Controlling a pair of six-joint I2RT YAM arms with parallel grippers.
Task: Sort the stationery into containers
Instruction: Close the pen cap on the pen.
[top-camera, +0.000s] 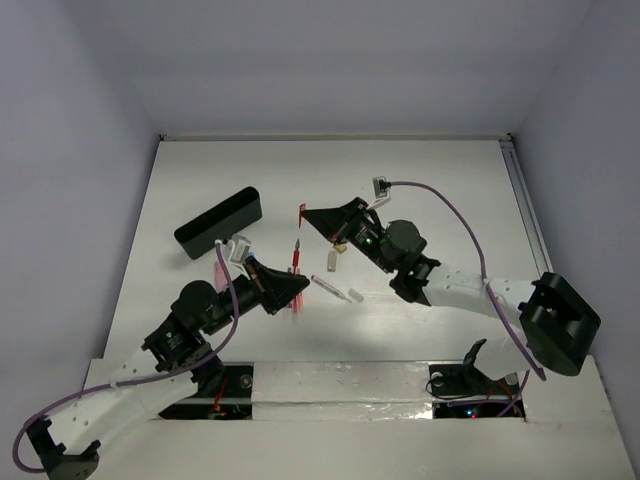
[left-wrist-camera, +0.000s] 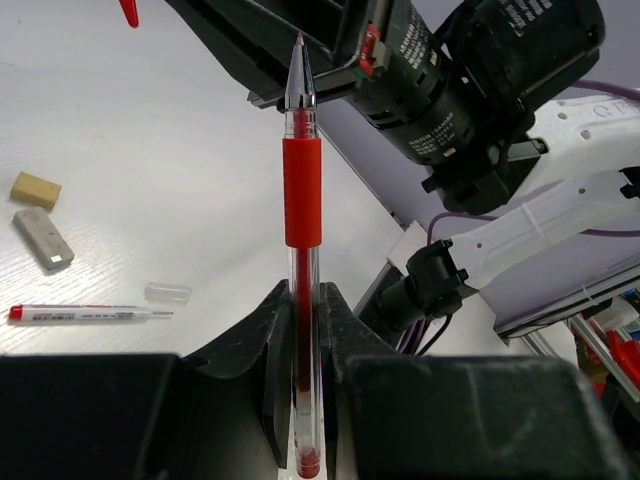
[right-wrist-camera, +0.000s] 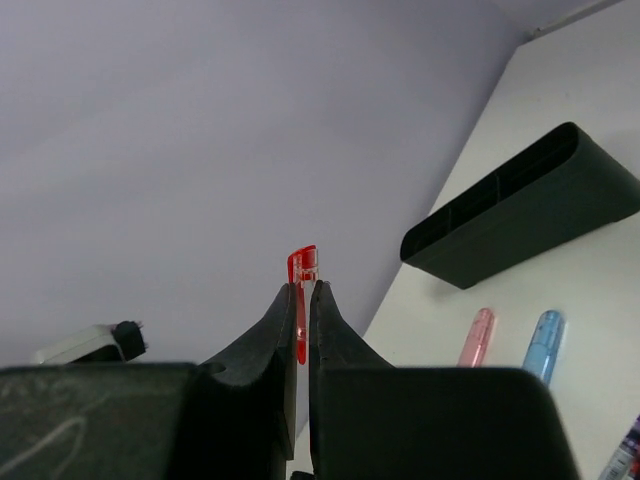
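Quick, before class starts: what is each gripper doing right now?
Left gripper: closed, holding the red pen.
Right gripper: closed, holding the red pen cap.

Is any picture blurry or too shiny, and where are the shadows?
Left wrist view: the red pen is sharp, with its clear tip shiny; the left gripper fills the bottom, dark. Right wrist view: the right gripper is a near-black shape, and the red cap in it stands out bright. Top view: even light, only faint soft shadows.
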